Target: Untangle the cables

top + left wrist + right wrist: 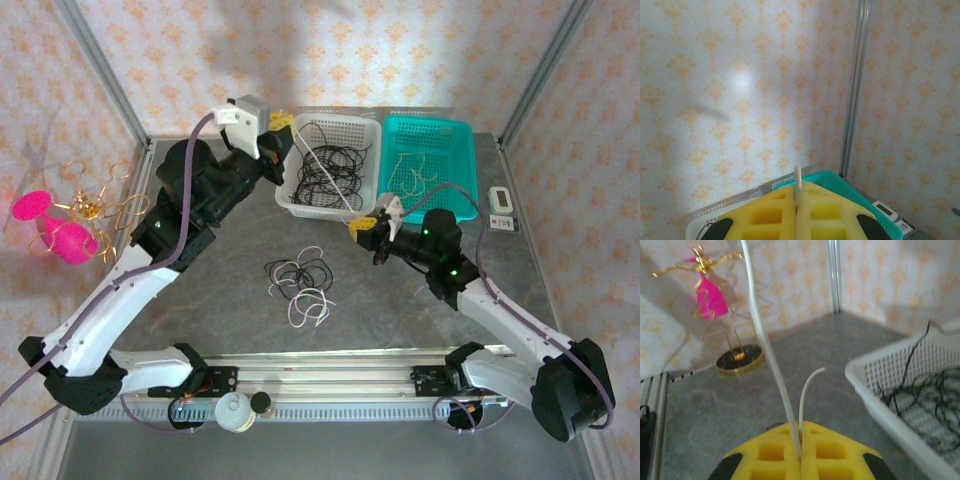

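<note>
A single white cable (322,178) is stretched taut between my two grippers, crossing above the white basket (290,203). My left gripper (279,132) is raised at the basket's far left corner, its yellow pads shut on one end of the cable (798,181). My right gripper (366,226) is at the basket's near right corner, shut on the other end (766,335), with a short tail (807,390) sticking out. Loose black cables (330,165) lie in the white basket, white cables (415,172) in the teal basket (462,140). A small black-and-white tangle (300,280) lies on the table.
A gold wire ornament with pink pieces (80,210) stands at the left edge and appears in the right wrist view (715,295). A small white device (502,205) lies right of the teal basket. The metal rail (330,375) runs along the near edge.
</note>
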